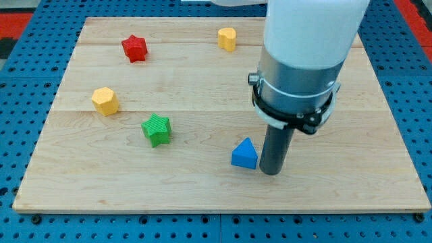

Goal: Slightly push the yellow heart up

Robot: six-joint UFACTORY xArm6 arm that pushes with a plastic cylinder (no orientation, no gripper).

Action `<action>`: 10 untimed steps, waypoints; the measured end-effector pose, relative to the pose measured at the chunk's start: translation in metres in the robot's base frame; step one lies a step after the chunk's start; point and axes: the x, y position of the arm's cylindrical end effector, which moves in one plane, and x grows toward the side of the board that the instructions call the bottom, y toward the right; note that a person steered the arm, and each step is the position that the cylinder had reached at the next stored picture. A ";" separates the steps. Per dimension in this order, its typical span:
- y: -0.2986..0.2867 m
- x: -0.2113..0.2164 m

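The yellow heart [227, 38] lies near the view's top edge of the wooden board [202, 189], a little right of the middle. My tip [270, 172] rests on the board low and right of centre, far below the heart. It stands just right of a blue triangle [245, 154], close to it or touching it. The arm's white and grey body [304, 61] rises above the tip and hides part of the board's upper right.
A red star [134, 48] lies at the upper left. A yellow hexagon [105, 100] lies at the left. A green star [156, 129] lies left of centre. A blue pegboard [20, 121] surrounds the board.
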 end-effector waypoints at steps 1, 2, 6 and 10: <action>0.017 -0.006; -0.003 -0.070; -0.072 -0.231; -0.066 -0.272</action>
